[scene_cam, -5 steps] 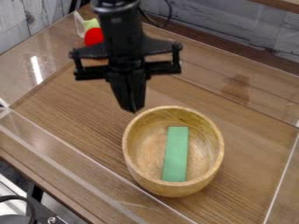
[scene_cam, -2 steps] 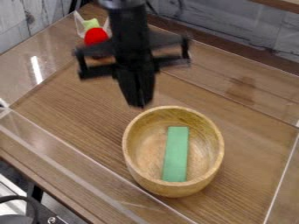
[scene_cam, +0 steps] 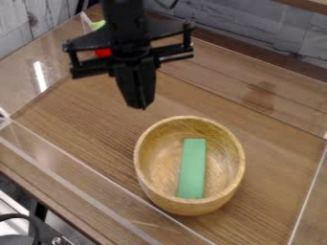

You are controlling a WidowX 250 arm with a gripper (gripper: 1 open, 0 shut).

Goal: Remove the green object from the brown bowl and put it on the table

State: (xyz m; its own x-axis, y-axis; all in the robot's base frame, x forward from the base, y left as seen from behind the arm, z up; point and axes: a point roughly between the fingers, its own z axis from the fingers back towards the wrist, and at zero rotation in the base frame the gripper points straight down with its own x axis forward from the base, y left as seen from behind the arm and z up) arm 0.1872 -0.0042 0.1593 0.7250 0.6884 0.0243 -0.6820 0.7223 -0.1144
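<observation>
Tool rotated — green object (scene_cam: 193, 168) near-upright lengthwise

The view is evenly and fairly brightly lit, with soft light and no hard-edged shadows. The desk (scene_cam: 76, 120) keeps a warm brown tone, a little paler toward its left side, where a mild sheen lies over the grain. Inside the brown bowl (scene_cam: 160, 172) the shading is gentle — slightly darker along the inner wall, lighter on the rim. The green object (scene_cam: 193, 168) reads as one flat, pale tone. The black arm (scene_cam: 115, 29) is so dark that most of its surface detail sinks away. Fine detail is soft throughout — the small picture is coarse, and the wood grain looks smeared.
</observation>
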